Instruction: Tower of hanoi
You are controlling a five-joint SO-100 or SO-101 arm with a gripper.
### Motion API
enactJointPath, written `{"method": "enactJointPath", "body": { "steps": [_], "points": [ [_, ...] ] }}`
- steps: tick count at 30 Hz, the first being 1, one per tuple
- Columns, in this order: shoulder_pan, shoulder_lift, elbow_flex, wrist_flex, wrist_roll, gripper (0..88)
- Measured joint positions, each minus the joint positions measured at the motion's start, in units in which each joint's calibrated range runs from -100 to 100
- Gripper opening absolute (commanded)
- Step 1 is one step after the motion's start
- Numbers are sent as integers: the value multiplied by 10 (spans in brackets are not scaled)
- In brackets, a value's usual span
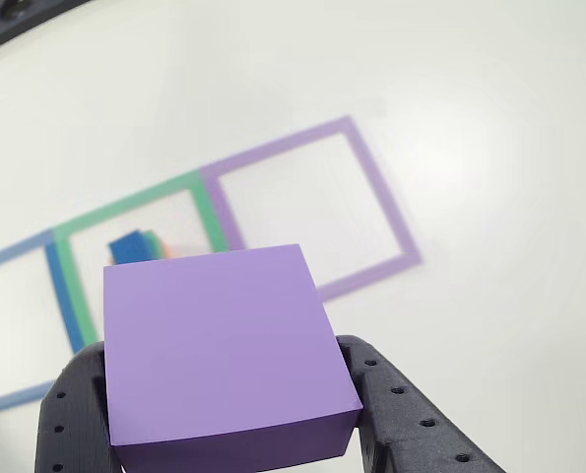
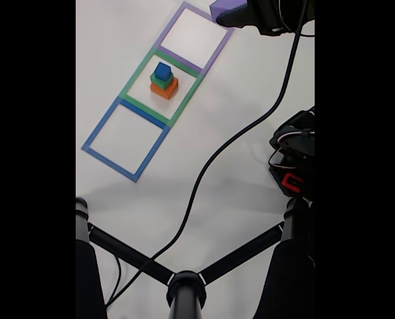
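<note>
— Where's the big purple cube now?

— Up in the gripper, clamped between the two black fingers by its opposite side faces. In the fixed view it hangs at the far corner of the purple square outline, off the table.

— Will it hold?

— I'd think so. It looks matte, rigid and light, with flat sides that suit a square pinch. The smooth faces could slide if the grip went off-centre, so low and centred on the sides seems the place.

— And the rest?

— Three more cubes, one of each: dark blue on green on orange, stacked inside the green square outline, next to the purple one. Four cubes altogether. Three outlines in a row, the blue outline next to the green.
</note>
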Motion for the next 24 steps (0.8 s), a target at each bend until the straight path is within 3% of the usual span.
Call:
{"method": "enactJointPath", "body": {
  "steps": [15,24],
  "points": [
    [-191,-82,-1,4,0,139],
    [-257,-111,56,-10,0,145]
  ]
}}
